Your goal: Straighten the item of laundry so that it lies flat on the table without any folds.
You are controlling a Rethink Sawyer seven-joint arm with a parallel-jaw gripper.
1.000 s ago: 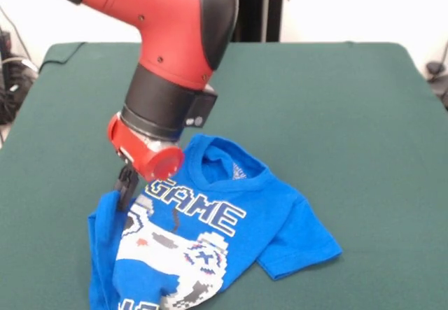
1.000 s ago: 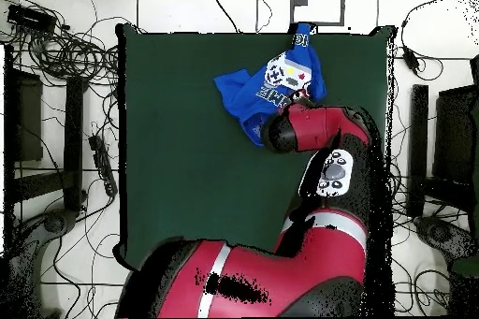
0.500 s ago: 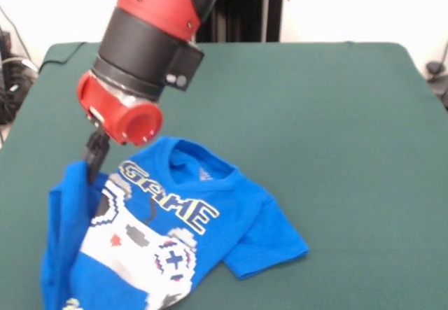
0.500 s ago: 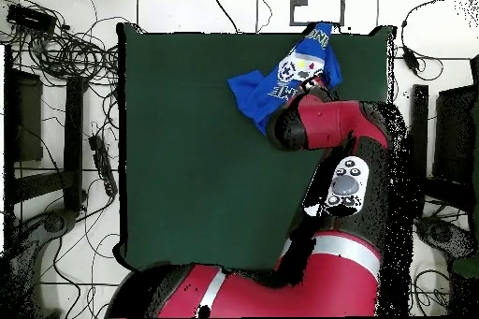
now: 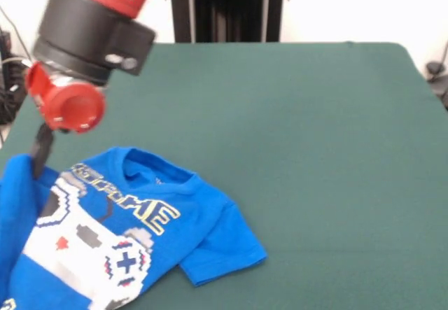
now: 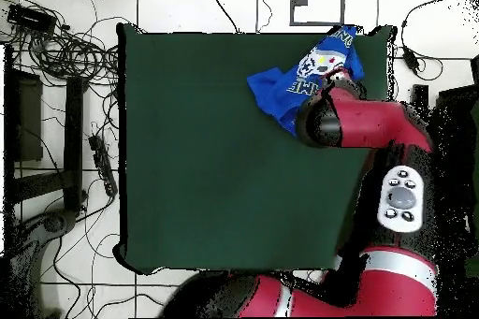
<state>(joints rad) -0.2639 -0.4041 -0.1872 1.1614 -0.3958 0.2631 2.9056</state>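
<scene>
Tool (image 5: pixel 42 149) clenched on the blue T-shirt's (image 5: pixel 133 233) sleeve edge — left of frame. Shirt rumpled at the green counter's (image 5: pixel 315 149) lower left, one sleeve lifted.

One blue T-shirt (image 5: pixel 133 233), one green table (image 5: pixel 315 149), one arm (image 5: pixel 87 37).

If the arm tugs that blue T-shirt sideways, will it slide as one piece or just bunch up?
Probably both. The T-shirt looks thin and floppy, and its edge by the gripper is already folded upward. The felt-like table likely drags on it, so trailing cloth may wrinkle.
</scene>
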